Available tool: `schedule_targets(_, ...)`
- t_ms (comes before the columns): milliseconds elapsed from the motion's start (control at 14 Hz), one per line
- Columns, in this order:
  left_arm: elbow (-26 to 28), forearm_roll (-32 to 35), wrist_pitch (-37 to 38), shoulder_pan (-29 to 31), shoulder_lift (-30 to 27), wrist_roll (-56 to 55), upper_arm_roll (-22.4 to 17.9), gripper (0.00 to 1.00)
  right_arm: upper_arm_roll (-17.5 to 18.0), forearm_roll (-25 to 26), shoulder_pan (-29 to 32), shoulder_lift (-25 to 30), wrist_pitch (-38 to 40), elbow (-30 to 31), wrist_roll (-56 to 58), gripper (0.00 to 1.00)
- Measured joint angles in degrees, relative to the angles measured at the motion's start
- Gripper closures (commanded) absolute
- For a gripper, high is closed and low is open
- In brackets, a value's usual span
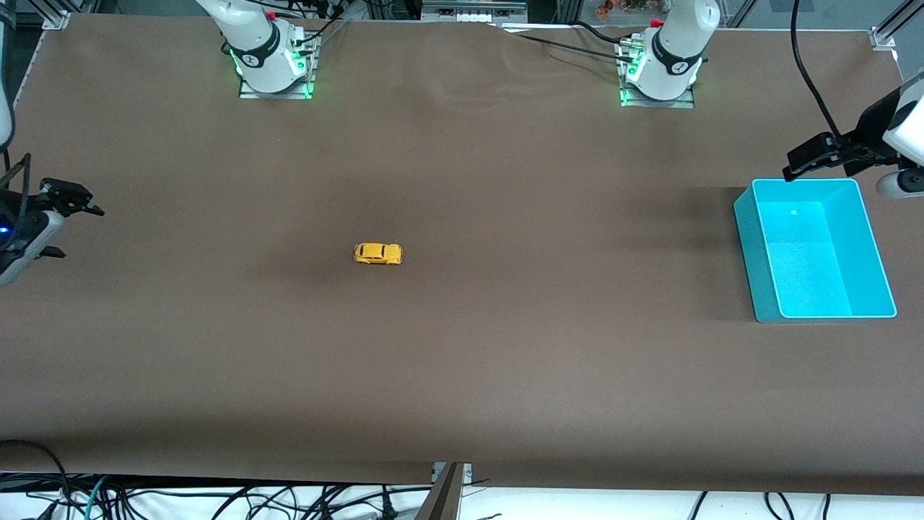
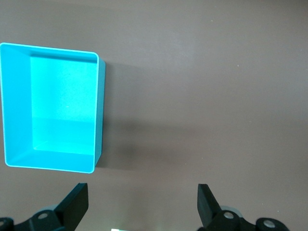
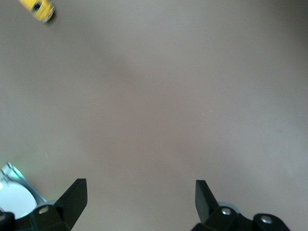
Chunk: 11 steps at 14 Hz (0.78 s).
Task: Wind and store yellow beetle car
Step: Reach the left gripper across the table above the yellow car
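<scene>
The yellow beetle car [image 1: 377, 253] stands alone on its wheels near the middle of the brown table, and also shows small at a corner of the right wrist view [image 3: 38, 9]. A turquoise bin [image 1: 751, 253] sits at the left arm's end of the table, its bare floor showing. My left gripper [image 1: 808, 160] hangs open above the table beside the bin's edge; its wrist view shows the bin [image 2: 17, 106] ahead of the open gripper [image 2: 143, 202]. At the right arm's end, my right gripper [image 1: 72, 230] hangs open over bare table, far from the car, nothing between its fingers [image 3: 140, 199].
Both arm bases [image 1: 274, 65] [image 1: 660, 72] stand along the table edge farthest from the front camera. Cables [image 1: 216, 498] lie below the nearest edge. A brown cover [image 1: 505, 361] spans the whole table.
</scene>
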<state>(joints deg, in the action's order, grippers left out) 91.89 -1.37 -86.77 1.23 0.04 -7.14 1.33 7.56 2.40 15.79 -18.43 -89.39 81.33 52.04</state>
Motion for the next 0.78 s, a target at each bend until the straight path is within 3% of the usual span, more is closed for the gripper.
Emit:
schedule_targets(285, 0.0, -2.8, 0.1, -0.8, 1.7, 4.1, 2.5, 0.00, 0.0, 0.0, -1.8, 0.0, 2.8, -2.6, -17.2, 0.01)
schedule_targets(570, -0.2, -3.4, -0.2, -3.6, 3.9, 4.1, 11.9, 0.00, 0.0, 0.0, -2.2, 0.1, 4.5, -2.8, -29.5, 0.00)
schedule_targets(783, -5.5, -3.6, -1.1, -8.0, 11.1, 4.1, 17.4, 0.00, 0.7, 0.0, -2.5, 0.2, 6.7, -3.0, -38.1, 0.00)
